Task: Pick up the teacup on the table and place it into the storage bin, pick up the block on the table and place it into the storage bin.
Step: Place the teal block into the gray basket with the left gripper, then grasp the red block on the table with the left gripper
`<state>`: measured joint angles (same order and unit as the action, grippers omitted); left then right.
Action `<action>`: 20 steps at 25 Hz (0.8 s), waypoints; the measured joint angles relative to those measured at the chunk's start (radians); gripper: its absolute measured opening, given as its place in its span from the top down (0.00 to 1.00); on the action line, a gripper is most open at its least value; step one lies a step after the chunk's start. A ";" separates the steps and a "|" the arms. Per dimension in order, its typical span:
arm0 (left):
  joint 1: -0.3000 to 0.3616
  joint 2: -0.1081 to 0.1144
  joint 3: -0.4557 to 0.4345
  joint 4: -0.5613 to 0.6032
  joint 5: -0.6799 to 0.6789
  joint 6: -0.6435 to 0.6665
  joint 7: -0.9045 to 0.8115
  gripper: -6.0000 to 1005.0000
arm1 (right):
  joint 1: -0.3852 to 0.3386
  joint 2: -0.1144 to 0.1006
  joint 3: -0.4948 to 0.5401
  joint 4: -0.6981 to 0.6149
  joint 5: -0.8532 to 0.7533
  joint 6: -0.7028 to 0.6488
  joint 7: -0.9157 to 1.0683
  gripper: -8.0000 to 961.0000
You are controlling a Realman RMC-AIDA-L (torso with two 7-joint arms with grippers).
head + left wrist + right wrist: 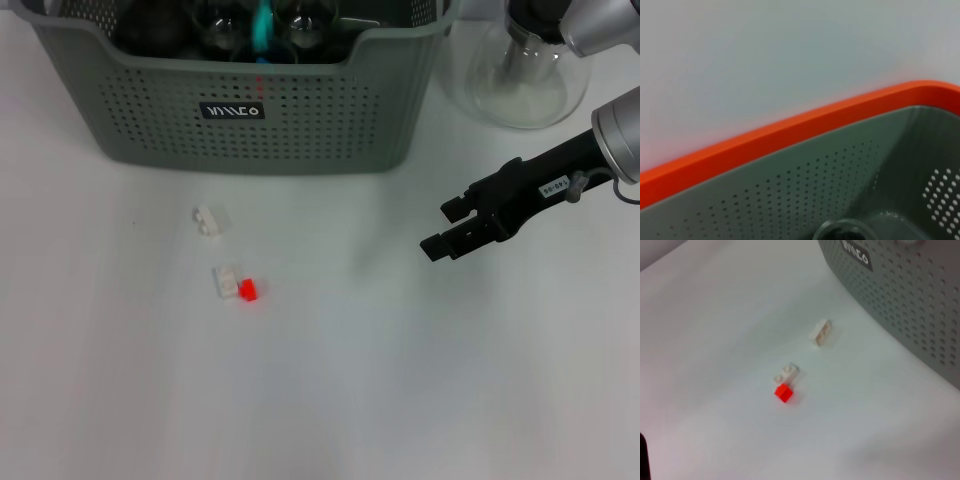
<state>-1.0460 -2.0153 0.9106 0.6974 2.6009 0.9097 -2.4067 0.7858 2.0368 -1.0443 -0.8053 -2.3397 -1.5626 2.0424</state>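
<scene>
The grey-green storage bin (250,130) stands at the back of the white table; its perforated wall (905,295) also fills a corner of the right wrist view. In front of it lie a small white block (208,222) (821,332) and a white block (228,280) (786,372) touching a red block (248,291) (783,392). My right gripper (441,228) hovers open and empty to the right of the blocks. No teacup shows on the table; dark and glassy things sit in the bin, too cut off to name. The left gripper is out of view.
A clear glass jug (520,70) stands right of the bin, behind my right arm. The left wrist view shows an orange rim (790,130) over a grey perforated wall (805,190).
</scene>
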 joint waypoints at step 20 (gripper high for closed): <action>0.359 -0.039 -0.103 0.769 -0.730 0.763 0.272 0.23 | -0.009 0.000 0.000 0.001 -0.009 0.005 -0.005 0.19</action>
<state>-0.6870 -2.0547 0.8074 1.4664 1.8707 1.6730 -2.1350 0.7771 2.0371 -1.0446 -0.8038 -2.3486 -1.5580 2.0375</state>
